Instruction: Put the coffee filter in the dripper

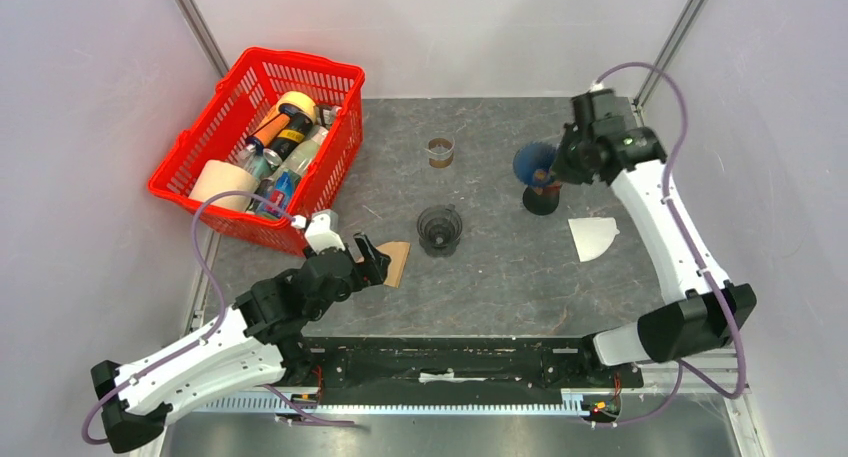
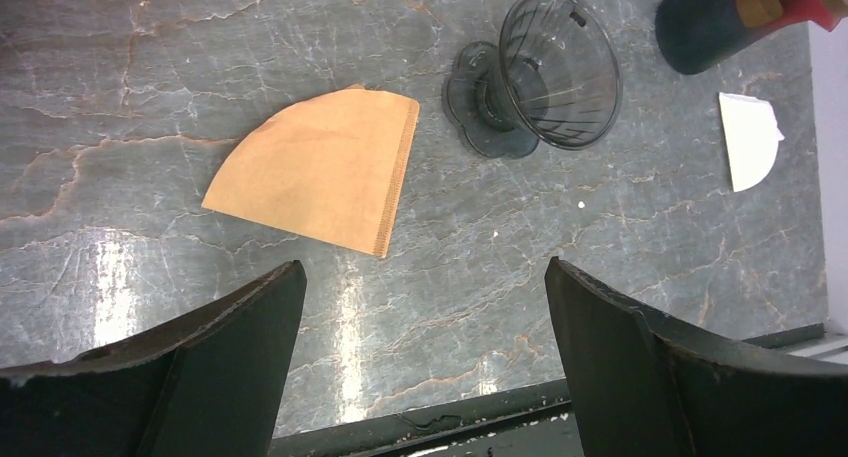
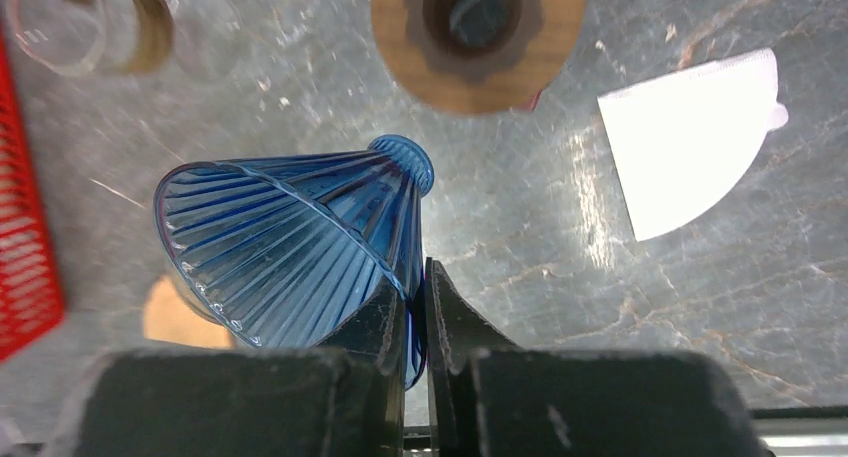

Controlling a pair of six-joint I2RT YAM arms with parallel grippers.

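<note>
- Basket [image 1: 258, 147]: one, red, at the left rear corner of the table [image 1: 500, 277]. It holds bottles, cans and rolls; their labels are too small to read.
- Left gripper [image 2: 422, 277]: jaws spread wide and holding nothing. It hovers low over the front-left of the table, just short of the brown filter [image 2: 320, 172].
- Filters: two.
  - The brown filter lies flat beside the dark dripper [image 2: 545, 72], on its left and not touching it.
  - The white filter [image 1: 592, 237] lies flat near the right edge, well apart from both drippers.
  - Neither filter is in a dripper.
- Drippers: two.
  - The dark dripper stands mid-table with nothing in it.
  - The blue dripper [image 3: 300, 247] is tilted and off the table, at the right rear.
- Glass [image 1: 441, 152]: one, clear with a brown band, behind the dark dripper.
- Right gripper [image 3: 415, 287]: jaws pinched narrow on the rim of the blue dripper, just above the carafe [image 1: 541, 197].
- Carafe: one, dark with a wooden collar.
- Open room: bare table between the dark dripper and the white filter, and along the front edge.
</note>
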